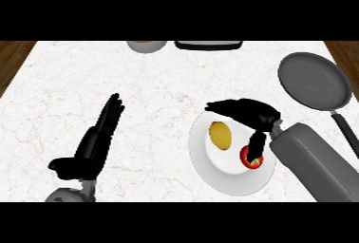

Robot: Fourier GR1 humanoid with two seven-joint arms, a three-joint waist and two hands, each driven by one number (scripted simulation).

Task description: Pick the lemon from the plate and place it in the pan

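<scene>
A yellow lemon (220, 135) lies on the white plate (217, 175) at the lower middle right, next to a small red fruit (251, 161) on the same plate. My right hand (247, 112) hovers over the plate's far edge, just beyond the lemon, fingers stretched left and thumb pointing down toward the red fruit; it holds nothing. The grey pan (313, 80) sits at the right, its dark handle (346, 129) running toward the lower right. My left hand (101, 130) rests open at the left, fingers straight, far from the plate.
At the counter's far edge stand a bowl (146, 45) and a dark flat item (208, 45). Wooden floor shows beyond the counter's left and right edges. White marble lies between the two hands.
</scene>
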